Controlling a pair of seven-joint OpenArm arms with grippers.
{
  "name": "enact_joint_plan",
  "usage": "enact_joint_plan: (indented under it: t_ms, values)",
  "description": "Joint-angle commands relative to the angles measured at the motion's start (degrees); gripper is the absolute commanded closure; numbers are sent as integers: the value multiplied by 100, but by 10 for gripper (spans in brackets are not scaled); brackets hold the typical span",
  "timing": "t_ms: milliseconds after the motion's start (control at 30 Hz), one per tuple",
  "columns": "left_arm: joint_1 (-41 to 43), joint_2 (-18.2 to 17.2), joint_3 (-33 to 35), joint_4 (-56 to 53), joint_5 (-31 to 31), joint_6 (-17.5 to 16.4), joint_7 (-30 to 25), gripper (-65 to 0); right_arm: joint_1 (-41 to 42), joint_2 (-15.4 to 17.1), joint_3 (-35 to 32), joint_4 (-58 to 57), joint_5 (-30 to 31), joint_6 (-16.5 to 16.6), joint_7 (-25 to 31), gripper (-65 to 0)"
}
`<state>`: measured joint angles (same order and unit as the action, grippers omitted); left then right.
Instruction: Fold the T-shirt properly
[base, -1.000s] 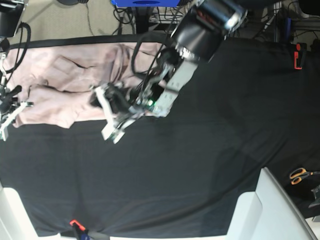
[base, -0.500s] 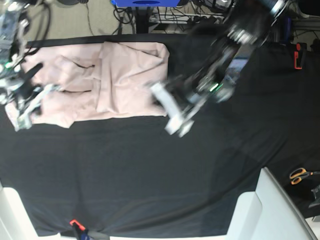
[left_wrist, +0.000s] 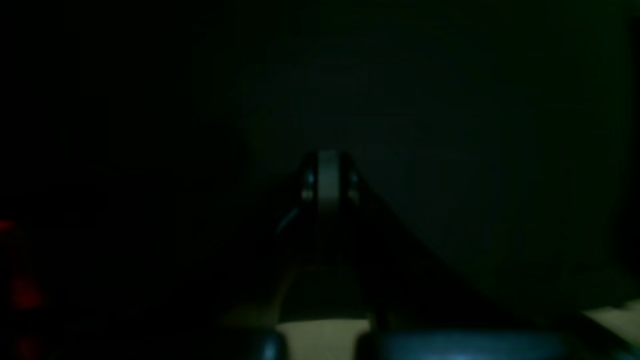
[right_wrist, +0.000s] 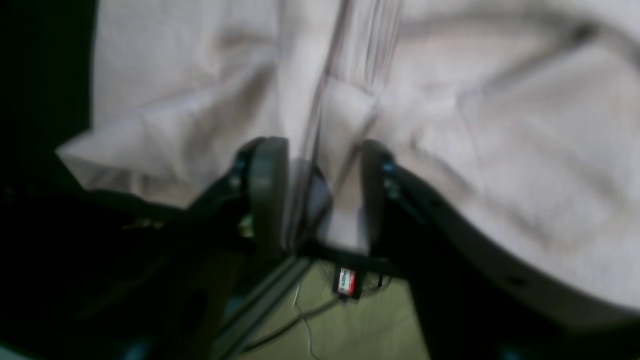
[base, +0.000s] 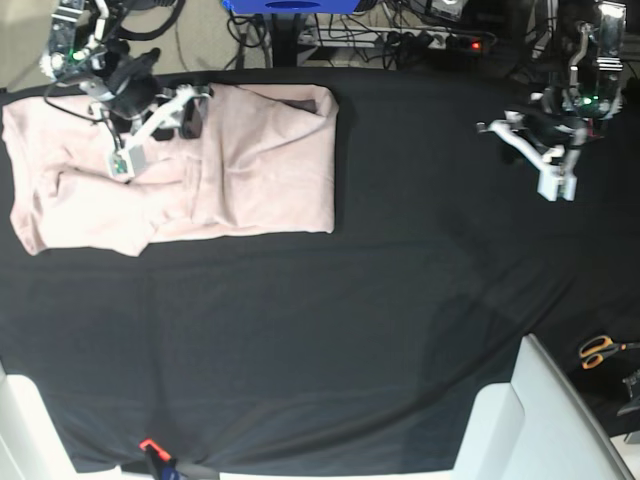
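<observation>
The T-shirt (base: 180, 170) lies partly folded at the far corner of the black cloth (base: 330, 340), on the right arm's side. Our right gripper (base: 150, 125) hangs over it with jaws spread, and no fabric is pinched between them. Our left gripper (base: 545, 160) is pressed together and empty, well apart from the shirt, probably parked out of the way. The left wrist view is almost black, and the right wrist view is blurred.
</observation>
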<state>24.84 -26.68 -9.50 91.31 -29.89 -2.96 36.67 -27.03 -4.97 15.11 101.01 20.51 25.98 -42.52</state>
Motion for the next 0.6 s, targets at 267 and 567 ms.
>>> enact_joint_plan:
  t_ms: [267,567]
  values:
    - [149,272,-145,69,1727,2,-93,0,8,27,14,-426,151,44,-104,-321]
    - [123,298,-101,69,1727,2,-93,0,-62,-17,-4,-831,151,440,-113,-317]
